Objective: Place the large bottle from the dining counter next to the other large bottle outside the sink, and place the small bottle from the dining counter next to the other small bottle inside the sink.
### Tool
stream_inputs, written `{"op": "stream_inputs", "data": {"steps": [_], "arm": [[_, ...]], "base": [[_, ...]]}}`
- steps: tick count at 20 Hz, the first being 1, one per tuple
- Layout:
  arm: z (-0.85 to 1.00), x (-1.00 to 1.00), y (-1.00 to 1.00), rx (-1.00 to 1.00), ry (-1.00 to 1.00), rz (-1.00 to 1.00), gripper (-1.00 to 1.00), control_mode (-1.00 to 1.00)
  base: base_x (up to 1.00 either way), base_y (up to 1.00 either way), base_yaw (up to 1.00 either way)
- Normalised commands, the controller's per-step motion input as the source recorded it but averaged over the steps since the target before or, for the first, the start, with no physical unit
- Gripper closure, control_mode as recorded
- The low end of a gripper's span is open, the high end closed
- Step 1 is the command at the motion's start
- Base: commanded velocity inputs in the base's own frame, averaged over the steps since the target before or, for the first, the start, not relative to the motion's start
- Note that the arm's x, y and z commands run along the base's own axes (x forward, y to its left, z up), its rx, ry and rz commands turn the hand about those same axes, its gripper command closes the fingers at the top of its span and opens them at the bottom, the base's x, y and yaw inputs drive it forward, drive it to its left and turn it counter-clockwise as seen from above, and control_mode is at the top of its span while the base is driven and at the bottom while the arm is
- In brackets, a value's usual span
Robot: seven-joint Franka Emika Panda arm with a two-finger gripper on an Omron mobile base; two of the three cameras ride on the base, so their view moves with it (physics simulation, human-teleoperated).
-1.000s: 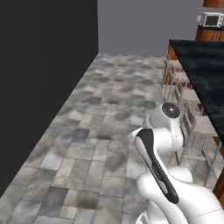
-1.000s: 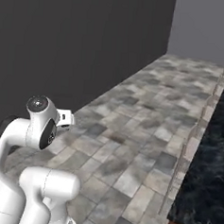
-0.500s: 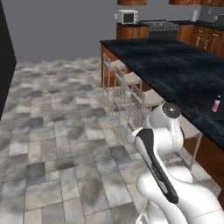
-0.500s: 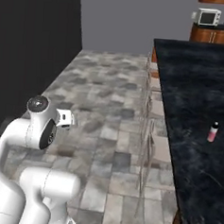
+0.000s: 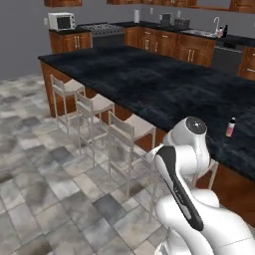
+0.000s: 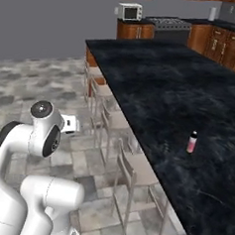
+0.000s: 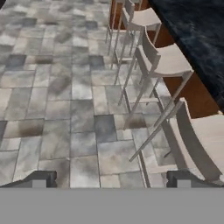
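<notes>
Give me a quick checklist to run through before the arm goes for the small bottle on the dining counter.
1. Gripper open and empty: ok, the two tips stand wide apart with nothing between them.
2. Small bottle upright on the dining counter: ok, it stands alone on the dark top.
3. Bottle within reach: not ok, the hand view looks down at floor tiles and stools, not at the counter.
4. Path over the stools: cannot tell, a row of them lines the counter edge between arm and bottle.
5. Large bottle found on the dining counter: cannot tell, none is plain on the top.
6. Sink located: ok, far across on the back counter.
</notes>
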Motion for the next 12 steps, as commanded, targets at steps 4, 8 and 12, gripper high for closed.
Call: {"op": "stream_inputs", "data": {"steps": [4,8,12], "arm": [[0.0,0.0,0.0,0.0,0.0,0.0,-1.0,1.0],[0.0,0.0,0.0,0.0,0.0,0.0,-1.0,1.0],[0.0,0.0,0.0,0.0,0.0,0.0,-1.0,1.0]], "base": [[0.78,0.51,-0.57],[0.53,0.57,-0.55],[0.2,0.61,-0.49]]}}
